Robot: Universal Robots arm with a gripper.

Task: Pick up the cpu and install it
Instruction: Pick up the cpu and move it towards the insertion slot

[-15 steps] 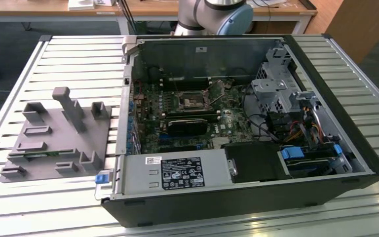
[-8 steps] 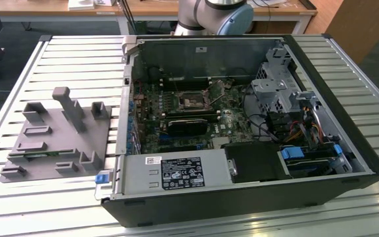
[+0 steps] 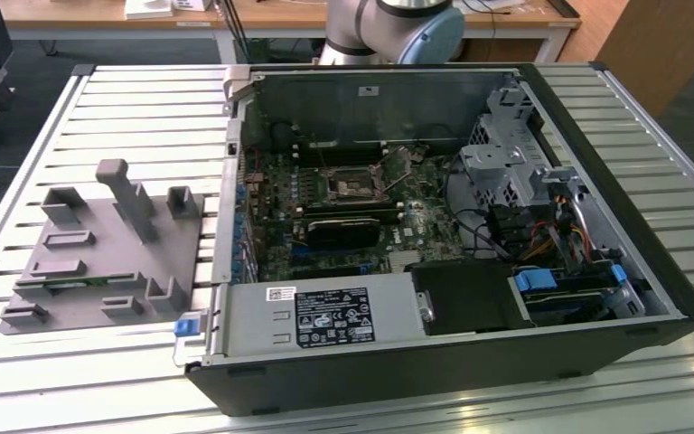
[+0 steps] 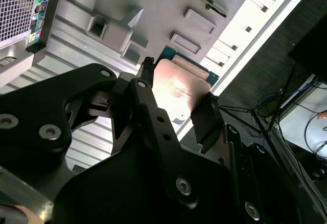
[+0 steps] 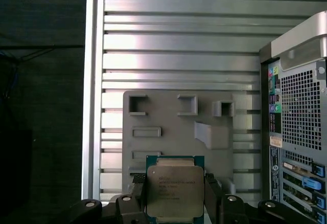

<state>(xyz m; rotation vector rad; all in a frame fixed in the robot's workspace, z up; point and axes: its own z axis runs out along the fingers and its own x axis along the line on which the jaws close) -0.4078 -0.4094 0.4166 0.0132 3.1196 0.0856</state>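
Between the two black fingers (image 5: 211,193) of the claw (image 5: 174,185), high over the slatted metal surface (image 5: 179,40), sits the cpu (image 5: 174,191). The claw is pinching it by two opposite edges, one finger pressed to each side, as both wrist views show. Gripping the edges looks deliberate. It keeps the fingers off the shiny lid and the underside, and it would let the chip go down flat into a socket.

The chip's silver-grey lid faces back toward the wrist, with a thin green board rim showing around it. Its flat faces seem about level with the surface below. It is square, so it has no real long axis. Its edges run roughly in line with the edges of the grey plastic tray (image 5: 179,127) far beyond the claw's tips. The printed lines on the lid run across, from one finger toward the other.

That tray, with its raised blocks and shallow pockets, appears to be a holder for parts, and the chip seems to hang clear of it. Off to one side of the claw stands the open computer case (image 5: 299,132). In the exterior view its motherboard socket (image 3: 353,188) looks empty, and I judge that is where the chip belongs.
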